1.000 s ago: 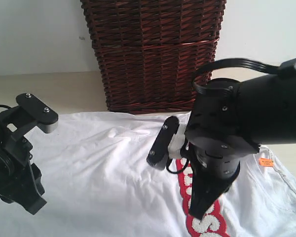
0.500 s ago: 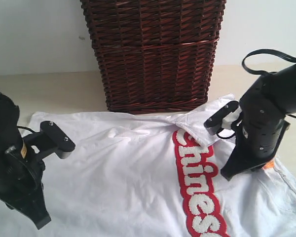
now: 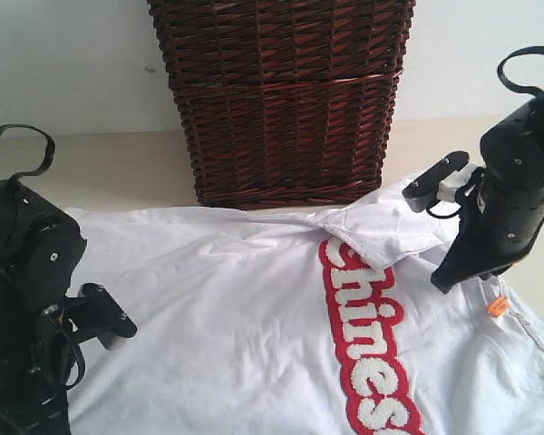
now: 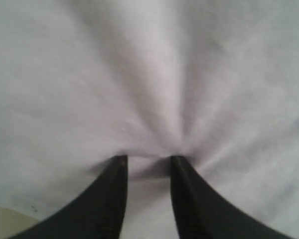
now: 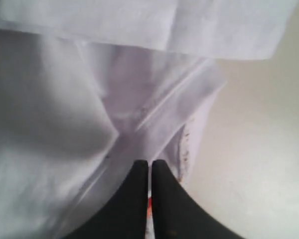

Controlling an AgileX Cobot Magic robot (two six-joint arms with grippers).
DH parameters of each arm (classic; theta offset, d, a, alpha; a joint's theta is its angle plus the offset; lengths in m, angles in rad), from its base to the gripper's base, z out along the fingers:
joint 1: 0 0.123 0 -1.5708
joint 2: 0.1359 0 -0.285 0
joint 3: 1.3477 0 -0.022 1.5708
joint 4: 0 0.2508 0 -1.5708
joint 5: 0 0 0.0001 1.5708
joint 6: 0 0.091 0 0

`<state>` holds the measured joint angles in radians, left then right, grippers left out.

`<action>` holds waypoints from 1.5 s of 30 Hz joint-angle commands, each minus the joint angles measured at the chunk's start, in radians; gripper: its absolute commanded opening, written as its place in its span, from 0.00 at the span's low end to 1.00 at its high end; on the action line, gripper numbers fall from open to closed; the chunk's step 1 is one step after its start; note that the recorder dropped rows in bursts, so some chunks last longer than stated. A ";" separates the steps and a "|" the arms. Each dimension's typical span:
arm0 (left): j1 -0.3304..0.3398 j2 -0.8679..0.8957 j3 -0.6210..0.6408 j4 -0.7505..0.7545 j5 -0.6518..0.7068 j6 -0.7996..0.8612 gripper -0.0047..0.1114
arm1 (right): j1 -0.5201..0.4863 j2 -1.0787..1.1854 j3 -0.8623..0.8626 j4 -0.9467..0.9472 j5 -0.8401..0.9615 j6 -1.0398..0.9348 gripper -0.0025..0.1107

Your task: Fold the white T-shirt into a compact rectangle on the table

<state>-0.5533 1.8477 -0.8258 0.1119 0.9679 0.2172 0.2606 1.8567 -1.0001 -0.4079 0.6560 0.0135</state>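
i'm opening my left pincer (image 4: 148, 159) on the white t-shirt (image 3: 236, 308) at 8 o'clock, right pincer (image 5: 150, 163) squeezing its 2 o'clock edge.

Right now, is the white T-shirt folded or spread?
Mostly spread: the white T-shirt lies flat on the table, only one flap folded over.

Wicker basket (image 3: 281, 100): dark reddish-brown, upright, centre rear of exterior view; top cut off by frame edge. Tight horizontal weave over vertical stakes; thicker woven band runs across front about mid-height; heavier braided rim along base. Pale wall (image 3: 63, 63): plain, off-white, directly behind basket, visible on both sides of it. Small dark mark (image 3: 150, 68) on wall just left of basket's upper part.
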 commanded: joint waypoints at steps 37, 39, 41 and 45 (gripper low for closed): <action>-0.006 -0.215 -0.110 -0.022 -0.031 -0.064 0.46 | -0.007 0.025 -0.051 -0.008 -0.333 -0.421 0.02; -0.006 -0.215 -0.110 -0.022 -0.031 -0.064 0.46 | -0.007 0.016 -0.083 -0.249 -0.259 -0.192 0.02; -0.006 -0.215 -0.110 -0.022 -0.031 -0.064 0.46 | -0.007 0.014 -0.102 -0.503 -0.176 0.017 0.02; -0.006 -0.215 -0.110 -0.026 -0.031 -0.066 0.46 | -0.026 0.014 -0.106 -0.848 -0.111 0.443 0.02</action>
<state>-0.5533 1.6414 -0.9329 0.0962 0.9405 0.1631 0.2518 1.8791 -1.0976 -1.0142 0.5040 0.1603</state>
